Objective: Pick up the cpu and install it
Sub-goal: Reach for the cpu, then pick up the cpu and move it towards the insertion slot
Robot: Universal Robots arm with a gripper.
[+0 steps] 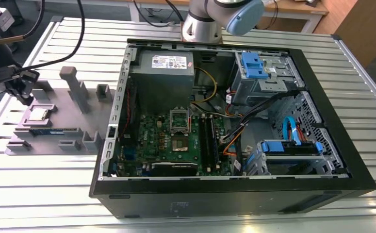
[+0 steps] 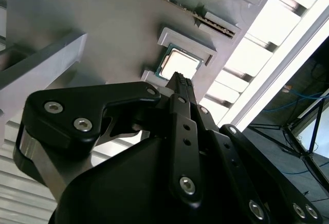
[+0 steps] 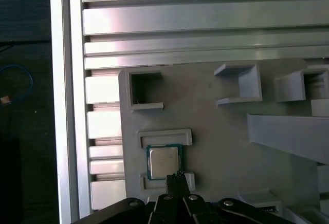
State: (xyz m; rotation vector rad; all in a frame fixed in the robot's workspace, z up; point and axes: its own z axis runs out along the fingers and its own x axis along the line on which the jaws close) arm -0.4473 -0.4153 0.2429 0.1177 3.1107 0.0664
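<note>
**A:** Cpu?

**B:** The small, square, silvery-topped cpu [image 3: 164,162] lies flat in a framed recess of the grey moulded holder plate [image 3: 221,131].

**A:** Tool?

**B:** The black tool [image 3: 177,176] is above the plate, fingers closed together and empty, tips over one chip edge.

**A:** Doing it well?

**B:** Probably centre over the chip, take both side edges, stay level. The open black computer case [image 1: 239,189] is beside the plate, on the exterior view's right.

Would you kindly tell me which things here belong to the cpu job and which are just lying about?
Job: small square silvery-topped cpu; black gripper near it; metal-framed socket on the green board.
Lying about: long dark memory stick; grey power-supply box; blue drive brackets.
</note>
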